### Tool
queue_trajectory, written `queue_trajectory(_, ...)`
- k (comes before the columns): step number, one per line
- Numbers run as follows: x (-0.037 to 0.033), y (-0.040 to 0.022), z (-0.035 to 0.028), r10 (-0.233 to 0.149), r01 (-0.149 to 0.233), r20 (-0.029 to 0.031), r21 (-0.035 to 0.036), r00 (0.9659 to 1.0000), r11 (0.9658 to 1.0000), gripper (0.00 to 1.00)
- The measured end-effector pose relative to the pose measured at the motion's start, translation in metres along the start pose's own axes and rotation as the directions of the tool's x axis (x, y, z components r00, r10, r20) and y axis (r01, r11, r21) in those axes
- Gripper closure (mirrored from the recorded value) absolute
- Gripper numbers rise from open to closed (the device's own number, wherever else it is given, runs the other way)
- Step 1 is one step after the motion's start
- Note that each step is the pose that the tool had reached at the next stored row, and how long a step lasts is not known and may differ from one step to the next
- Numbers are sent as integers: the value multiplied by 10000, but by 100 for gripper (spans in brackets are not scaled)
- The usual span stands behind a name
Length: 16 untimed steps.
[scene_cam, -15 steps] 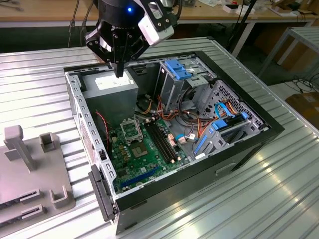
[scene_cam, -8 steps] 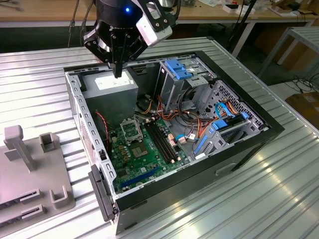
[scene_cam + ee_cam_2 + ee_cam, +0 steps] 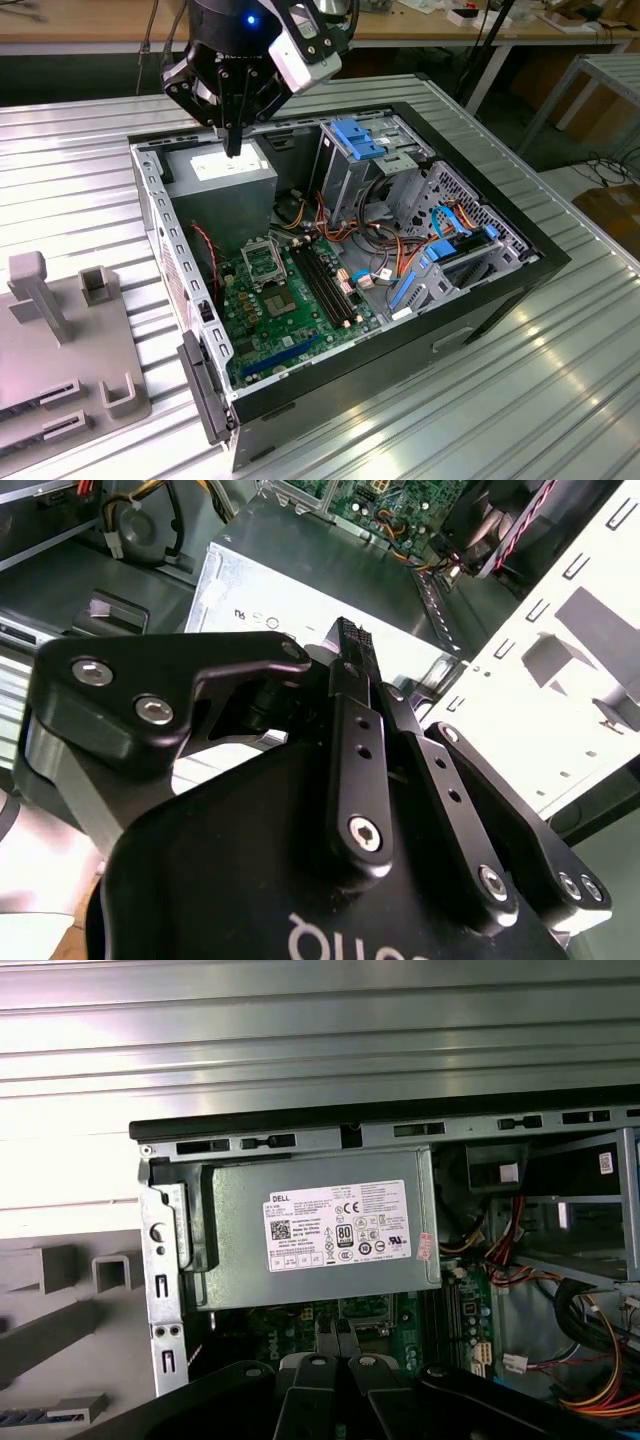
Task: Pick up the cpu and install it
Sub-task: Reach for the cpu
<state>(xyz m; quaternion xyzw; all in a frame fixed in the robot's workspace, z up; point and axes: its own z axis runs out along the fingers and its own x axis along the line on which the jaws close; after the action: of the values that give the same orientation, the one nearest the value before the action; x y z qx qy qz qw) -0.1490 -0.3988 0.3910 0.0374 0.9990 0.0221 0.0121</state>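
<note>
My gripper (image 3: 232, 150) hangs shut above the grey power-supply box (image 3: 225, 182) in the back corner of the open computer case (image 3: 500, 290). Its black fingers (image 3: 350, 655) are pressed together and I see nothing between them. In the first wrist view the fingertips (image 3: 338, 1334) lie just past the box's labelled face (image 3: 320, 1240), over the motherboard. The square metal-framed socket (image 3: 262, 262) sits on the green motherboard, nearer the exterior view's front than the gripper. The cpu is hidden or out of view.
Long black memory slots (image 3: 325, 285) run beside the socket. Blue drive brackets (image 3: 365, 140) and bundles of coloured cables (image 3: 400, 250) fill the case's right half. A grey fixture with upright posts (image 3: 60, 330) stands on the ribbed metal table (image 3: 560, 400) at the exterior view's left.
</note>
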Motion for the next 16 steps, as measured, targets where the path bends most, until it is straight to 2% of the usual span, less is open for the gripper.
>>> queue_trajectory(16,67,-5,3,0,0,-3,0,10000,10000,89)
